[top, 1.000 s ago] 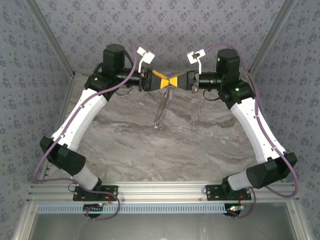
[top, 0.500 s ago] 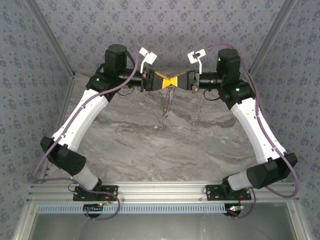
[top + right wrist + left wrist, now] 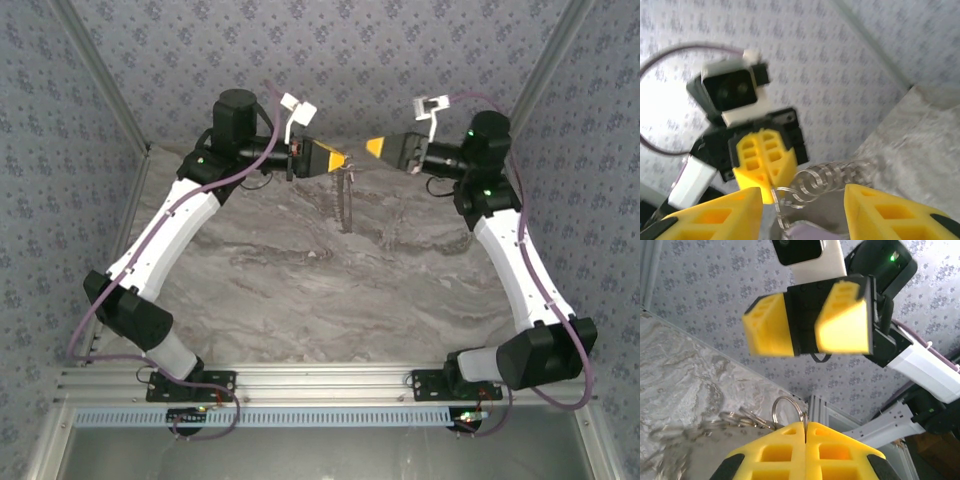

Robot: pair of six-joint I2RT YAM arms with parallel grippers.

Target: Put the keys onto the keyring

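While the left gripper pinches the blurred keyring, the right gripper gapes.

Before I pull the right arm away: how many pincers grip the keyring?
1: the left pincer, shut on the keyring at its rim. The right pincer is open, not gripping it.

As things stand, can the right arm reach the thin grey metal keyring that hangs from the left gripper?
Probably yes. The right gripper is open and faces the thin grey metal keyring, which hangs under the shut left gripper. Only open air lies between them; nothing blocks the way.
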